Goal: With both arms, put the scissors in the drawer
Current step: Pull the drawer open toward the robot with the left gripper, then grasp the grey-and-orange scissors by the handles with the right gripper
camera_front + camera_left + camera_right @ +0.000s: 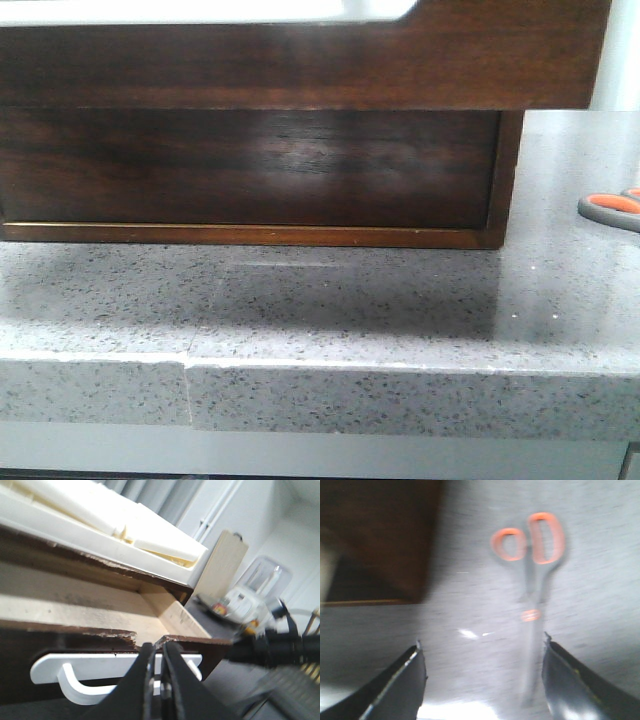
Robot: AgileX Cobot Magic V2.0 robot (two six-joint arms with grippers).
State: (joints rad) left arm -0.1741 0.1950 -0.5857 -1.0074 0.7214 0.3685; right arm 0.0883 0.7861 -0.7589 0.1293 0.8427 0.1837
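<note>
**Drawer pulled open, scissors lying on the desk**

Scissors [532,580] are seen flat on the grey speckled desk [320,300], to the right of the wooden cabinet [250,170] and apart from it. In the front view only the orange-lined loops [612,207] are shown at the right edge of the picture. In the right wrist view the whole pair is visible, although it is blurred: the two loops are far from the camera and the closed blades are pointed toward it.

The right hand [482,677] is held wide open above the desk. Nothing is gripped by it; the blade tips are found between its two dark fingers [400,685], nearer to one of them, and no contact is seen.

The drawer [100,615] is pulled out, and its pale wooden inside is exposed. On its dark brown front a white handle [75,672] with a hooked part is mounted. The left hand [156,655] is placed at this front, with its fingers almost together at the upper edge. Whether the edge is really pinched cannot be told from the pictures.

On top of the cabinet a white tray [100,525] is seen.
</note>
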